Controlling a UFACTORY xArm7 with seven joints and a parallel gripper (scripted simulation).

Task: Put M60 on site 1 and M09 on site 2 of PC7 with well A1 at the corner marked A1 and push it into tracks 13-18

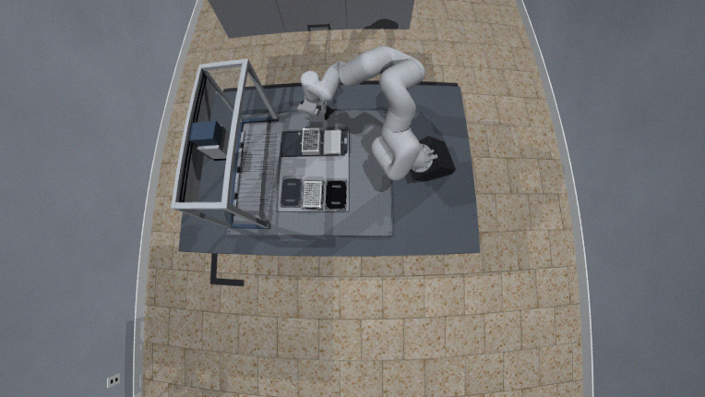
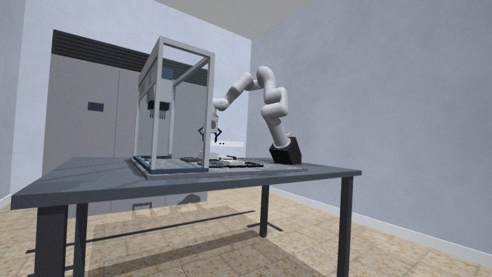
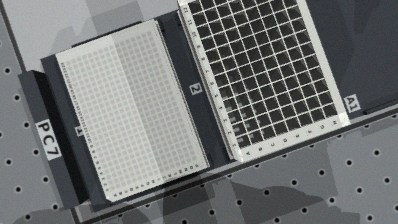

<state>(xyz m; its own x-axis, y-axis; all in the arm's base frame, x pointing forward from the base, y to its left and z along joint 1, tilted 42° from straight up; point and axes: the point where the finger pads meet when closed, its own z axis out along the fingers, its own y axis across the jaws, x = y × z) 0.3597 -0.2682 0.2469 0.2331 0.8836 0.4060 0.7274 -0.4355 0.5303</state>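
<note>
One hand (image 2: 210,134) on the arm, hanging above the counter (image 2: 103,178) next to the instrument frame (image 2: 210,103), fingers spread fairly wide with nothing between them. It's up in the air over the far edge of the counter, just beyond the carrier, not touching anything.

Carrier PC7 (image 3: 32,107) sits on the perforated apron (image 3: 310,185) in front of the rails (image 1: 256,167), on the far side of the deck, not in the tracks. Wrist view shows it skewed in frame, PC7 label at the handle end.

- M60 (image 3: 130,110), the fine-grid 384-well plate: on site 1 next to the handle, looks flat.
- M09 (image 3: 260,75), the deep-well block with dark square wells: on site 2, corner close to the A1 marker (image 3: 351,104).
- Site 3 (image 1: 291,142), at the end of the carrier nearest the rails: bare dark surface.

Nest row (image 1: 313,193) lies beside the apron toward the near edge of the counter. M06 (image 1: 312,193) is in the middle nest; the nests on either side show only dark recesses.

Arm base (image 2: 292,156) sits toward the right end of the counter.
</note>
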